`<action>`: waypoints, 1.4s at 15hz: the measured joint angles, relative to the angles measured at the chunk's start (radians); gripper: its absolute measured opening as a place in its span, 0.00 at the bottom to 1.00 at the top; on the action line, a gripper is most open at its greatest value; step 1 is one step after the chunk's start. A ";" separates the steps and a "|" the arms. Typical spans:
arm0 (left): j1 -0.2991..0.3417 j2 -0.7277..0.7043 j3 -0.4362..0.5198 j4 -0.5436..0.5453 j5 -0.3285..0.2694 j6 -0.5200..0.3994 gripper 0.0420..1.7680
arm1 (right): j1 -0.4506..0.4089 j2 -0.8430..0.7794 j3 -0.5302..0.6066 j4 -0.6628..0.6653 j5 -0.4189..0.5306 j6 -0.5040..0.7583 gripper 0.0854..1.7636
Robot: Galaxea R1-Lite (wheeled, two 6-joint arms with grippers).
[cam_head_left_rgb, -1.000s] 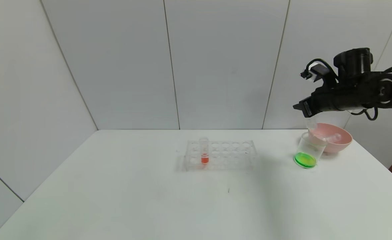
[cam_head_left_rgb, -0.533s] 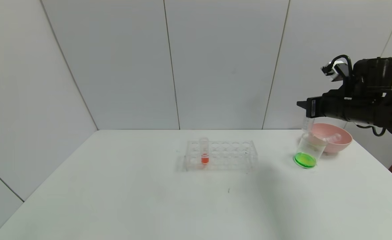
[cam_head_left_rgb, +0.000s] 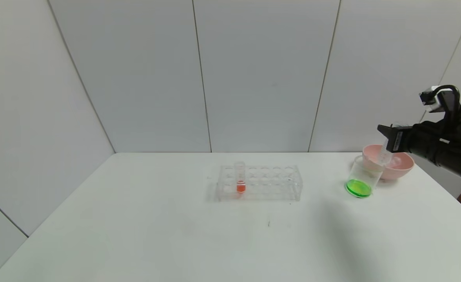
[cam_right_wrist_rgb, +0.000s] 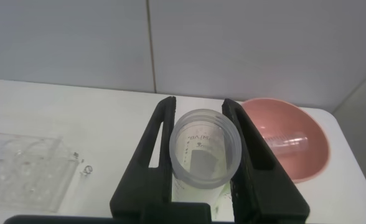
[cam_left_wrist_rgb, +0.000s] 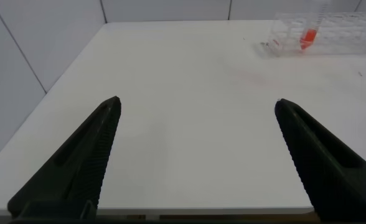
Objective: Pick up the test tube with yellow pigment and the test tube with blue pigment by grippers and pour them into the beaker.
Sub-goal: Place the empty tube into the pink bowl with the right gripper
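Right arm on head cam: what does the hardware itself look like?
The right hand is matte black and tapered, on a thick black wrist. A small white box sits on top, with black cables looping from it. The left hand has black fingers with ribbed inner faces.

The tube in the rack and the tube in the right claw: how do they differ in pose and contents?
Pose: the rack tube stands upright in the clear rack, while the held tube hangs tilted, clamped in the right claw.
Contents: the rack tube holds orange-red liquid, while the held tube shows no coloured liquid.
Shared: both are slim, clear tubes.
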 joint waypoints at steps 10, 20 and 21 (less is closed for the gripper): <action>0.000 0.000 0.000 0.000 0.000 0.000 1.00 | -0.160 0.271 -0.253 -0.027 -0.097 0.048 0.29; 0.000 0.000 0.000 0.000 0.000 0.000 1.00 | -0.150 0.603 -0.592 -0.011 -0.215 0.049 0.54; 0.000 0.000 0.000 0.000 0.000 0.000 1.00 | -0.149 0.616 -0.618 -0.001 -0.234 0.048 0.59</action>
